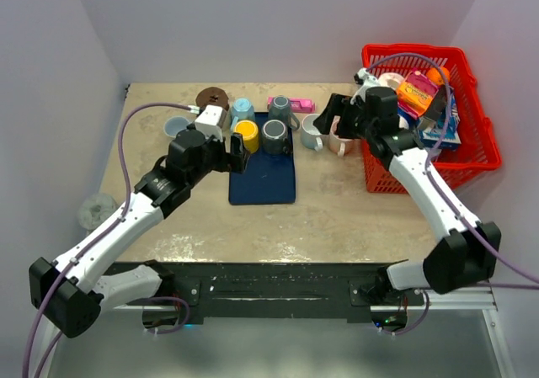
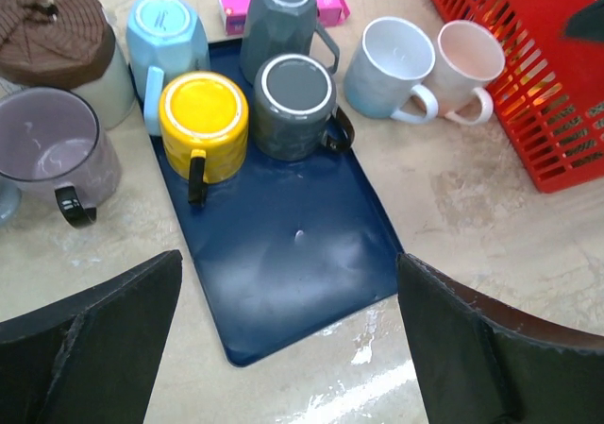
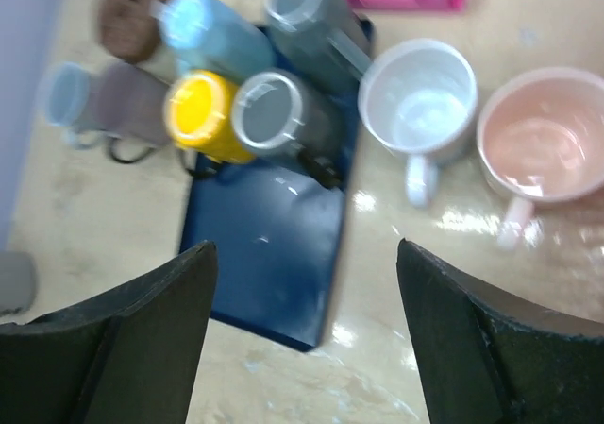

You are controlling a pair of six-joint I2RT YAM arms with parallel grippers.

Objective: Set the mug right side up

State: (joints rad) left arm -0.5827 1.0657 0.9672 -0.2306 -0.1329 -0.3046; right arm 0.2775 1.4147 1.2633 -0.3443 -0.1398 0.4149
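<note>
Looking down from the overhead camera, I see the pink mug point(image 1: 344, 142) standing right side up on the counter point(image 1: 337, 218), mouth open to the ceiling, between the navy tray point(image 1: 263, 180) on its left and the red basket point(image 1: 472, 155) on its right. The white mug point(image 1: 312, 130) stands just beside it on the left, also mouth up; whether the two touch I cannot tell. The right gripper point(image 1: 341, 115) hangs over the pink mug with its fingers well apart. In the right wrist camera nothing sits between them and both mugs lie beyond the fingertips, handles pointing near.

My left gripper point(image 2: 290, 282) hovers over the near end of the tray, fingers spread as wide as they go, gripping nothing.

On the far half of the tray the yellow mug point(image 2: 201, 122) and a grey mug point(image 2: 294, 103) stand side by side, bottoms up. A second grey mug point(image 2: 278, 18) sits behind them, and a light blue mug point(image 2: 165, 32) is at the tray's far left corner. Left of the tray are a smoky purple mug point(image 2: 52, 145), mouth up, and a brown-lidded container point(image 2: 52, 27). A pink box point(image 2: 330, 4) lies beyond the tray's far edge.
</note>
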